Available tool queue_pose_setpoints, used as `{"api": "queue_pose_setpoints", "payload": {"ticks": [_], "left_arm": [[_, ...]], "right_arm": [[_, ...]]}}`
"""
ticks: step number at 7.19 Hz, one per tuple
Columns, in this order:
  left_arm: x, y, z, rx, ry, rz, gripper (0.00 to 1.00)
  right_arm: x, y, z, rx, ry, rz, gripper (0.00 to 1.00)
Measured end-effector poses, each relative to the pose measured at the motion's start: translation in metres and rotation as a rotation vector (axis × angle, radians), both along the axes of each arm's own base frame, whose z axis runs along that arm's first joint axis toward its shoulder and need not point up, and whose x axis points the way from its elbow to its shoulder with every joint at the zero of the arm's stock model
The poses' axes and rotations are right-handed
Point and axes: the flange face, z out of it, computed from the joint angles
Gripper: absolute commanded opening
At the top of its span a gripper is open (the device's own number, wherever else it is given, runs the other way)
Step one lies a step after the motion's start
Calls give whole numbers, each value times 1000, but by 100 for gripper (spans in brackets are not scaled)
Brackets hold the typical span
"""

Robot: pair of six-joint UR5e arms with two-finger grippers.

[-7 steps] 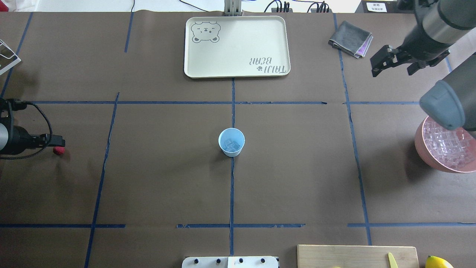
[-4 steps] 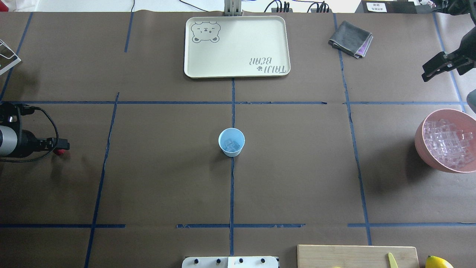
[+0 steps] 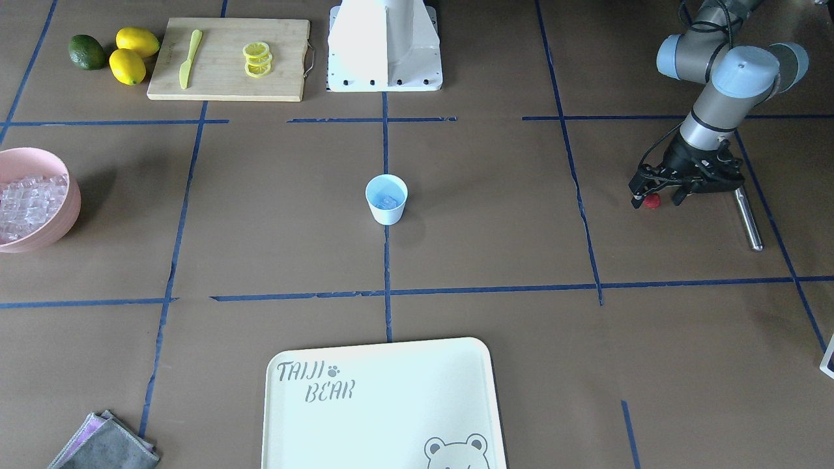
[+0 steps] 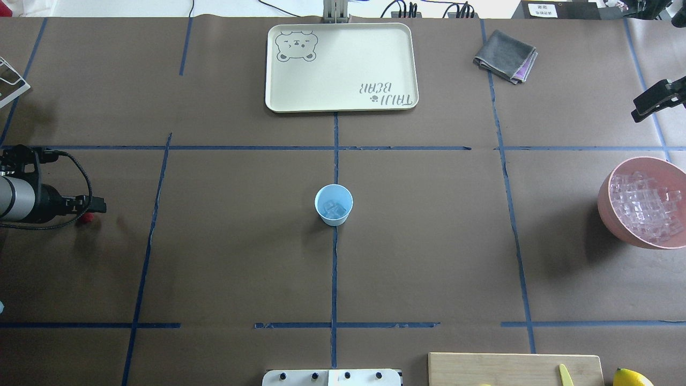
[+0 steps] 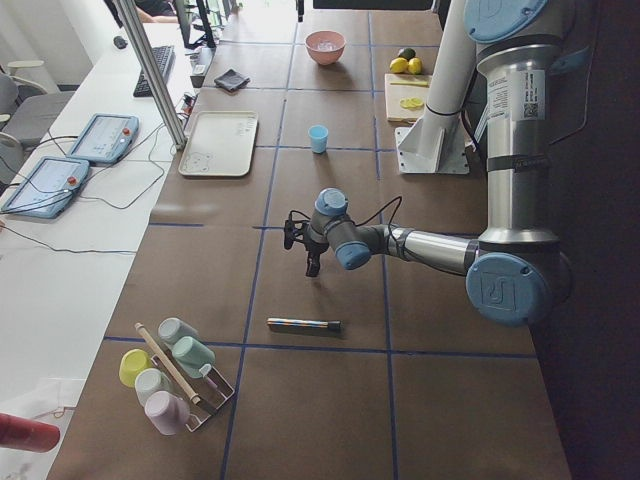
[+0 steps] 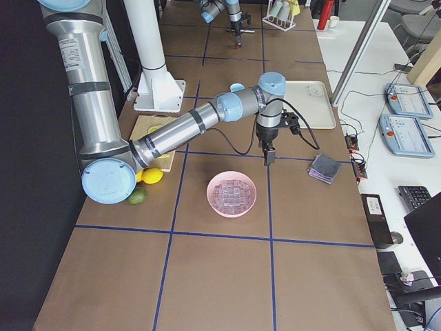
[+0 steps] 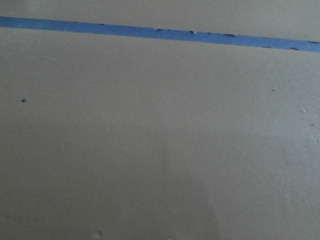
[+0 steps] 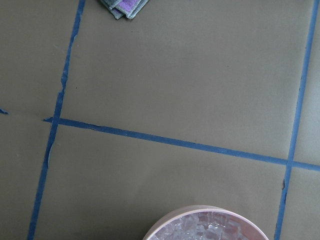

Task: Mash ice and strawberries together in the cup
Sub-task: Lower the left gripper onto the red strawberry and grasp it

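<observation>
The light-blue cup stands upright at the table's middle, also in the front view as cup, with clear ice cubes in its bottom. A small red strawberry lies on the paper far to the robot's left. My left gripper is down at the table, open, its fingers either side of the berry. From overhead the berry peeks out below that gripper. My right gripper hangs at the far right edge with one splayed finger showing and nothing in it.
A pink bowl full of ice sits at the right edge. A metal rod lies just beyond the left gripper. A cream tray and a folded grey cloth lie at the far side; a cutting board with lemons is near the base.
The right arm has pulled away to the right, uncovering the pink bowl. The left gripper has shifted slightly right and now covers most of the strawberry.
</observation>
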Motion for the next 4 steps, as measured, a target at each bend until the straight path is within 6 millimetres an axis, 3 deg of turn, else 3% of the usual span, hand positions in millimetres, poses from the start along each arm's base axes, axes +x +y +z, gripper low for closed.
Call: {"api": "queue_pose_setpoints", "payload": {"ticks": [2, 4], "left_arm": [[1, 0, 0, -4, 2, 3, 53], [0, 2, -1, -5, 3, 5, 45]], "right_arm": [[3, 0, 1, -1, 0, 4, 99], [4, 1, 2, -3, 0, 6, 99]]}}
